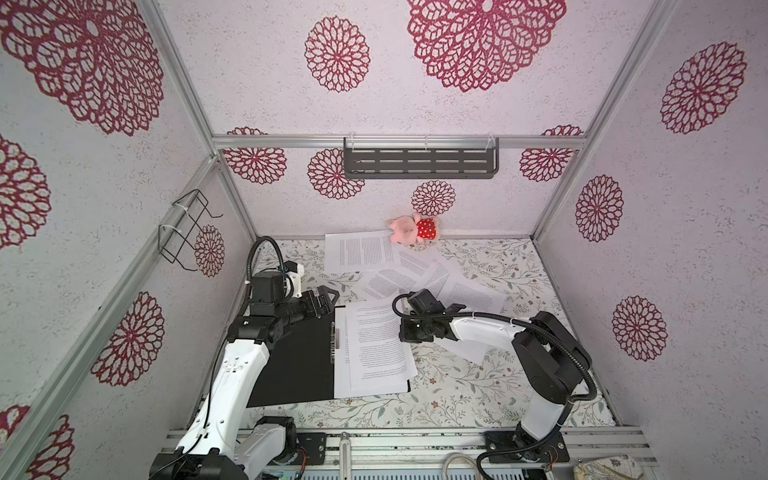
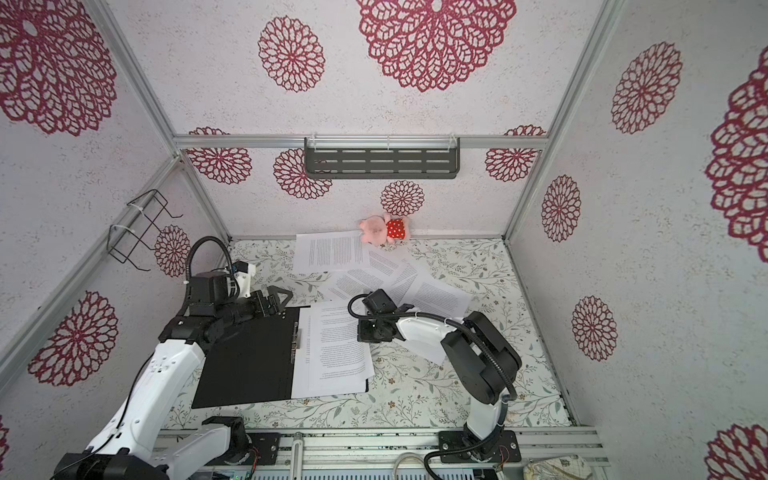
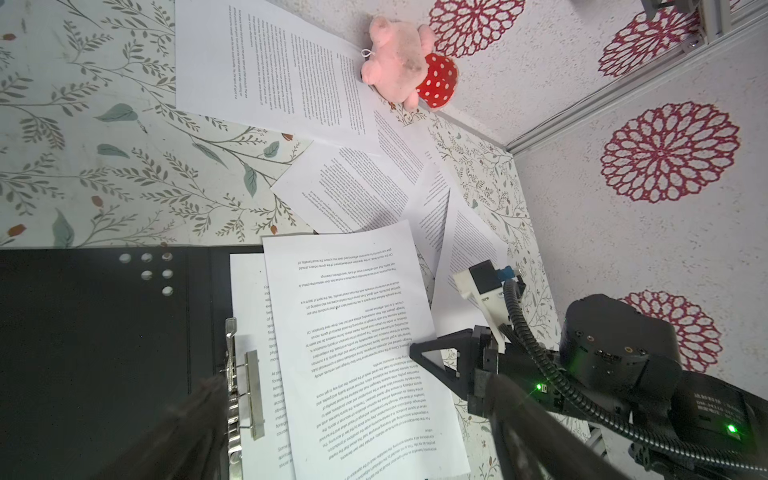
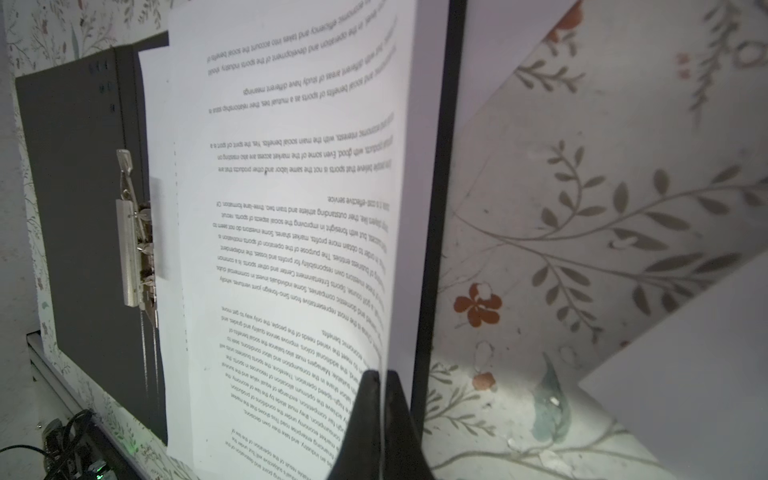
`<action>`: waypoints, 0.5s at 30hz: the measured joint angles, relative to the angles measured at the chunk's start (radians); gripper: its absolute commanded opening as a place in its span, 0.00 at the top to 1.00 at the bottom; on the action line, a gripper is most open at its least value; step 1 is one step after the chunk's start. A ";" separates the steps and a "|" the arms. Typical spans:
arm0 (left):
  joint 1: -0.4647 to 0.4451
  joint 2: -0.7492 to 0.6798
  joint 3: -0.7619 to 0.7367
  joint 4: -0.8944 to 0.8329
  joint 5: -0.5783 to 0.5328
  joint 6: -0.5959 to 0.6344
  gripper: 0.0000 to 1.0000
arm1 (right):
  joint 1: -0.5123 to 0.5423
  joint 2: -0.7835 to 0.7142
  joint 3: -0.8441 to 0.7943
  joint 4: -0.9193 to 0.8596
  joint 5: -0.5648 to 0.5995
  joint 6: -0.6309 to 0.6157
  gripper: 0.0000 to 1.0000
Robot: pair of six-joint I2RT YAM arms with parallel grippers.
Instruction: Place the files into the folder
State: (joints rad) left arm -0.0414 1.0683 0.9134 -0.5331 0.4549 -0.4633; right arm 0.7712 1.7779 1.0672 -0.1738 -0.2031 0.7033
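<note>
folder [image 1: 291, 365]: 1, open.
sheets in folder [image 1: 376, 353]: 2 visible, stacked.
loose sheets [image 1: 361, 251] on worktop [image 1: 457, 399], far edge to middle: at least 5, overlap blocks exact count.
plush toy [image 1: 409, 229]: 1, at far edge.
wall shelf [image 1: 419, 163]: 1.
wire rack [image 1: 181, 230]: 1.

Stacked sheets [image 1: 374, 349] in the folder [image 1: 299, 365], right half, loose sheets [image 1: 361, 251] behind; plush toy [image 1: 409, 228] farthest back

Files [image 3: 365, 353] on open black folder [image 3: 83, 332]; right gripper [image 3: 415, 351] at their edge
</note>
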 measured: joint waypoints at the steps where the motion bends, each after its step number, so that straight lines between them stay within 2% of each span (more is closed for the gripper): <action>1: 0.000 0.000 0.000 -0.003 -0.001 0.000 0.01 | 0.003 0.000 0.000 0.004 0.000 0.006 1.00; 15: -0.027 0.029 0.005 -0.039 -0.031 0.006 0.01 | 0.042 0.000 -0.016 0.068 0.000 0.071 1.00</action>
State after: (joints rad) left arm -0.0685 1.0969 0.9184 -0.5716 0.4240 -0.4572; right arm 0.8135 1.7779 1.0512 -0.1059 -0.2028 0.7746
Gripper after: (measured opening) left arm 0.988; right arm 0.049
